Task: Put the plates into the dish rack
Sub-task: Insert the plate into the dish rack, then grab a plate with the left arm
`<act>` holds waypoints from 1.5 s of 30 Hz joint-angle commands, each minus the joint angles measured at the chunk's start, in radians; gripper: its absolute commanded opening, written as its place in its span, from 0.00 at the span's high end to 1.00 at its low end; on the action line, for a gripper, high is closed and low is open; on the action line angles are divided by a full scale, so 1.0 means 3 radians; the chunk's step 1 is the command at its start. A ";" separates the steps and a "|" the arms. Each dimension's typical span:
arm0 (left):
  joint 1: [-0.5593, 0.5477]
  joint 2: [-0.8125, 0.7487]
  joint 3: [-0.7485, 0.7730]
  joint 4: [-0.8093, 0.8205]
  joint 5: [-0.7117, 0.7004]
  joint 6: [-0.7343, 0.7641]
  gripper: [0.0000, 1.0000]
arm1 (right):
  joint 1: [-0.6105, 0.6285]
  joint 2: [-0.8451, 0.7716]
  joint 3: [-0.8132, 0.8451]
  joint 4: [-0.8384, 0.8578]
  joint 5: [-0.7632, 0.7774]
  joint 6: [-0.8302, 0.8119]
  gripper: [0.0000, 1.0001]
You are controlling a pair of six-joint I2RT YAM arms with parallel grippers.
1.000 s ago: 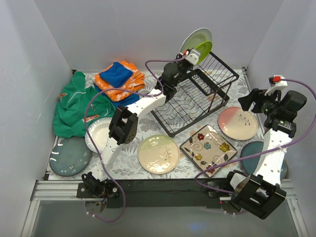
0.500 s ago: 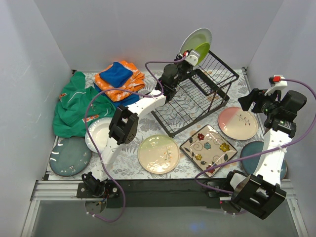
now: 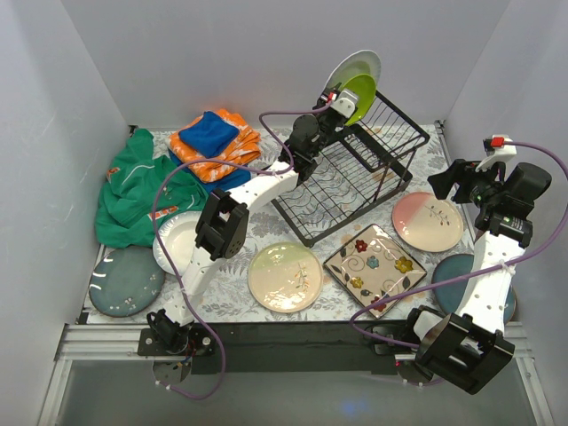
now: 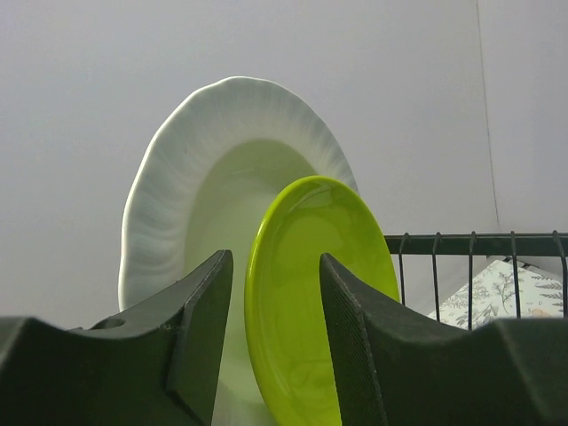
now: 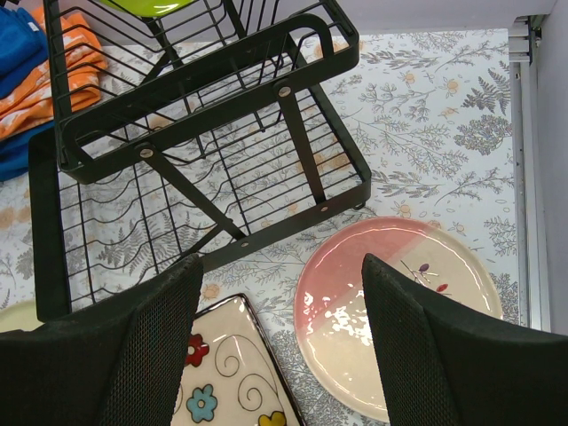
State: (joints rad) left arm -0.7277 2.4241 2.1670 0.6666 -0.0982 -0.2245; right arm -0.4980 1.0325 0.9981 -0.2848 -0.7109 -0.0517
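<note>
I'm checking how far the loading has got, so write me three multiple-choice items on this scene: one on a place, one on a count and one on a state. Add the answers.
1. Where is the lime green plate?
A) flat on the table
B) upright in the dish rack's raised section
C) leaning on the wall

2. How many plates stand in the rack?
A) two
B) four
C) none

3. The right gripper is:
A) shut on a plate
B) open, holding nothing
C) shut on the rack

Answers:
1 B, it stands beside the white plate on the upper tier.
2 A, only those two are in the rack.
3 B, its fingers are spread above the pink-and-cream plate.
</note>
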 commanded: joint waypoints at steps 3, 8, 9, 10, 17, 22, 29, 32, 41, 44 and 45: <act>0.0007 -0.0160 0.0089 0.0038 -0.0046 0.0007 0.53 | -0.0022 -0.0021 -0.0034 0.0131 -0.0105 0.0014 0.22; -0.0039 -0.0318 0.0018 0.0043 -0.0051 0.0053 0.43 | -0.0027 -0.0036 -0.0049 0.0131 -0.0192 -0.0037 0.22; -0.0054 -0.0344 -0.0008 0.0053 -0.0051 0.0063 0.41 | -0.0027 -0.0041 -0.0049 0.0126 -0.0212 -0.0042 0.22; -0.0065 -0.0374 -0.0039 0.0068 -0.0051 0.0078 0.40 | -0.0027 -0.0051 -0.0049 0.0131 -0.0223 -0.0058 0.22; -0.0116 -0.0589 -0.0197 0.0125 -0.0097 0.0191 0.34 | -0.0027 -0.0103 -0.0060 0.0116 -0.0284 -0.0109 0.21; -0.0157 -0.0804 -0.0458 0.0206 -0.0092 0.0222 0.33 | -0.0027 -0.0123 -0.0055 0.0106 -0.0299 -0.0155 0.21; -0.0203 -0.1161 -0.0866 0.0329 -0.0102 0.0166 0.32 | -0.0027 -0.0098 -0.0009 -0.0032 -0.0366 -0.0318 0.21; -0.0218 -0.1431 -0.1147 0.0309 -0.0107 0.0023 0.32 | -0.0027 -0.0062 0.0073 -0.0190 -0.0493 -0.0487 0.21; -0.0223 -0.2613 -0.2232 -0.0304 -0.0163 -0.1030 0.20 | -0.0017 -0.0026 0.0334 -0.0997 -0.0790 -0.1411 0.21; -0.0223 -0.2997 -0.2498 -0.0835 -0.0153 -0.1449 0.21 | 0.0003 -0.0031 0.0349 -0.1289 -0.0796 -0.1733 0.21; -0.0223 -0.3170 -0.2539 -0.0983 -0.0173 -0.1572 0.21 | 0.0013 -0.0026 0.0370 -0.1366 -0.0785 -0.1831 0.21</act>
State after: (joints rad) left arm -0.7895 1.6321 1.4590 0.5724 -0.1287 -0.4969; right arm -0.5014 1.0313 1.0611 -0.5476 -0.9039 -0.4271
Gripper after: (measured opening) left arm 0.794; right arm 0.787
